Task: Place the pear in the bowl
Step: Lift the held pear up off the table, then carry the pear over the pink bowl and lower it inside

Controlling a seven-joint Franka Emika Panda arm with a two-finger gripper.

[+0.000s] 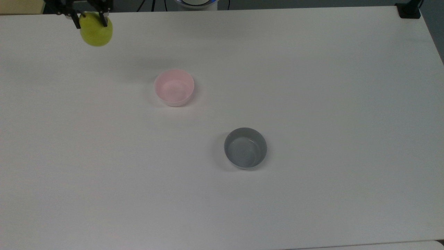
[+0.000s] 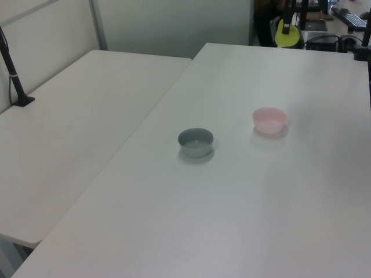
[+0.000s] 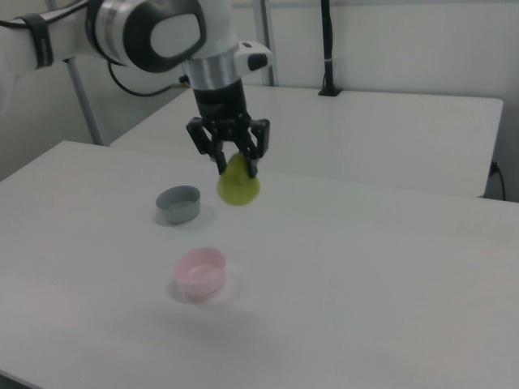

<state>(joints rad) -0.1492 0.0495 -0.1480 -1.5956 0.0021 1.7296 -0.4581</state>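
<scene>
The pear (image 3: 238, 188) is gripped at its narrow top between the closed jaws of the gripper (image 3: 234, 168) and is held in the air well above the white surface (image 3: 365, 267), clear of the pink bowl (image 3: 199, 271) and the grey bowl (image 3: 178, 203). In the top view the gripper is cut off by the upper edge, the pear (image 1: 96, 29) hanging at the top view's far left, apart from the pink bowl (image 1: 174, 87). In the right view the arm (image 3: 154, 32) is seen reaching in from the right view's upper left, its wrist pointed straight down.

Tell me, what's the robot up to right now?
Gripper shut on pear, held high above the table. Pink bowl empty, waiting. Grey bowl off to the side, path clear.
</scene>
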